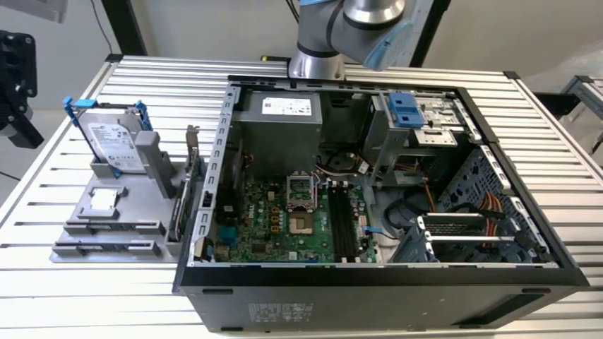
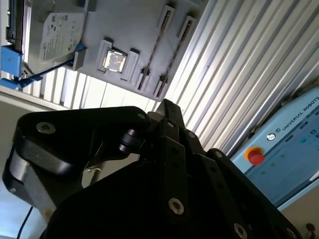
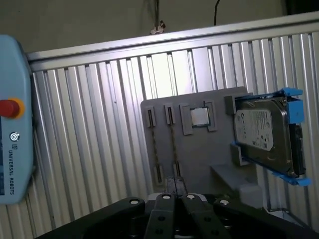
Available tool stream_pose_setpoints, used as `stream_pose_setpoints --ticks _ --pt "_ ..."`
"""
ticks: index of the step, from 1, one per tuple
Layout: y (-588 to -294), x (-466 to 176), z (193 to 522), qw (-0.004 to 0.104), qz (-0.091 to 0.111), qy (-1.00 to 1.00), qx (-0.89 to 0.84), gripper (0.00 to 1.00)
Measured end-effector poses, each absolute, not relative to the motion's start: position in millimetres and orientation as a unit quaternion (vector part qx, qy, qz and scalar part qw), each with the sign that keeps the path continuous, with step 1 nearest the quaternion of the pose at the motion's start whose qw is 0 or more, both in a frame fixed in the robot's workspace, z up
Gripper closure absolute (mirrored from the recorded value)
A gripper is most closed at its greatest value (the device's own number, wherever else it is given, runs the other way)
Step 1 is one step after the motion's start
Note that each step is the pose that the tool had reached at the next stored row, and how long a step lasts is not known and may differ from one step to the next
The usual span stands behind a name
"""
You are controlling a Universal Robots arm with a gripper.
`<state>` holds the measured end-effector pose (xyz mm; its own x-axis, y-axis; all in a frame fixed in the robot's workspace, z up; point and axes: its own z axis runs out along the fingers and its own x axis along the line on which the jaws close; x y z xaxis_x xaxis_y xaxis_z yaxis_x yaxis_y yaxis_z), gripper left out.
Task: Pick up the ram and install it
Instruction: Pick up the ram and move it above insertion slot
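closest to us in both wrist views is the gripper (image 3: 174,185) (image 2: 167,105). its black fingertips look pressed together, and we see nothing pinched between them. it hangs apart from everything below and touches nothing.

under it lies a grey holder tray (image 3: 209,154) (image 2: 124,25) on the slatted metal table (image 3: 89,124). the ram (image 3: 173,144) (image 2: 155,47) sits in this tray: two thin sticks on edge, side by side in narrow clips, at the end of the tray nearest the fingertips. just beside them a small square processor chip (image 3: 200,117) (image 2: 114,60) rests in its own pocket. at the tray's other end a silver hard drive (image 3: 264,137) (image 2: 52,32) leans tilted in a blue frame. a pale blue control pendant (image 3: 15,149) (image 2: 289,144) with a red button shows past the slats.

in the exterior view the tray (image 1: 141,212) lies at the exterior view's left, with the ram (image 1: 109,227) in its near rows and the hard drive (image 1: 113,145) behind them. a dark card (image 1: 193,183) stands upright between the tray and the open computer case (image 1: 377,296). inside the case we see the green motherboard (image 1: 273,226), and its long black slots (image 1: 341,226) hold no stick. farthest back, the arm (image 1: 349,28) rises from the table's far edge.
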<state>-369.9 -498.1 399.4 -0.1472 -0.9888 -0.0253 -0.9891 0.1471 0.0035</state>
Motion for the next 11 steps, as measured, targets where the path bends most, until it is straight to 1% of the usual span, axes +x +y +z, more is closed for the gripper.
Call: stream_pose_setpoints --ticks 11 --pt "-498.1 -369.9 399.5 0.007 0.01 0.7 -0.714 1.0"
